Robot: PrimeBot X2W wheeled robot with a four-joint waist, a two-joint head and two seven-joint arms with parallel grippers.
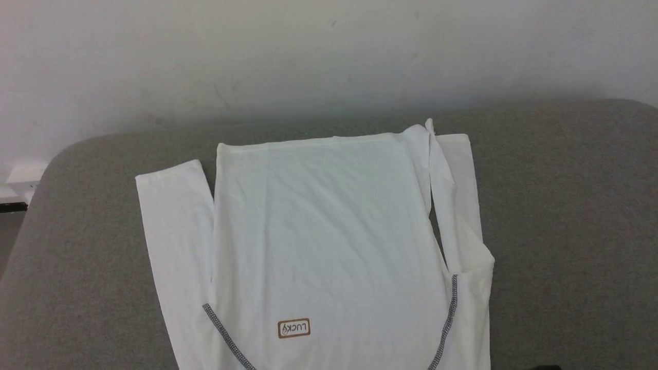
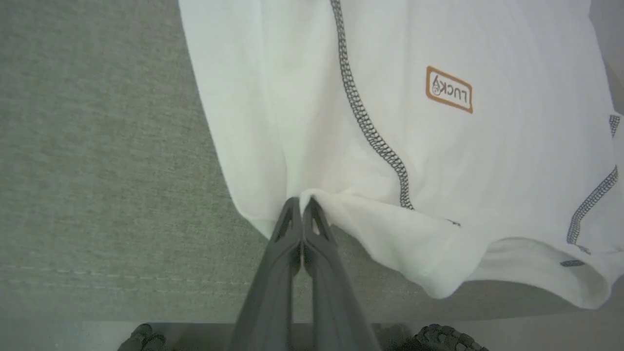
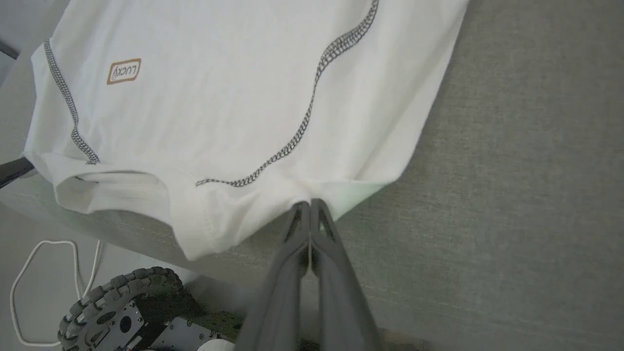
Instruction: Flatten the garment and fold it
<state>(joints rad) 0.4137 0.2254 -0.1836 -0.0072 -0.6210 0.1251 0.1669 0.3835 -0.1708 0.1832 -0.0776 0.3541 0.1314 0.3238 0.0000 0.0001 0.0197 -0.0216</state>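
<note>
The shirt [image 1: 324,231] lies spread on the grey padded tabletop [image 1: 565,205], with the sleeves alongside the body and the collar end at the near edge. I judge it light, thin and limp: it creases readily and carries no load. Recommended hold points are the shoulder edges outside the zigzag seam [image 2: 363,122]. The left tool [image 2: 302,202] is clenched on one shoulder edge and the right tool [image 3: 309,204] on the other. The right sleeve [image 1: 460,205] is twisted and, in my judgement, needs smoothing.
</note>
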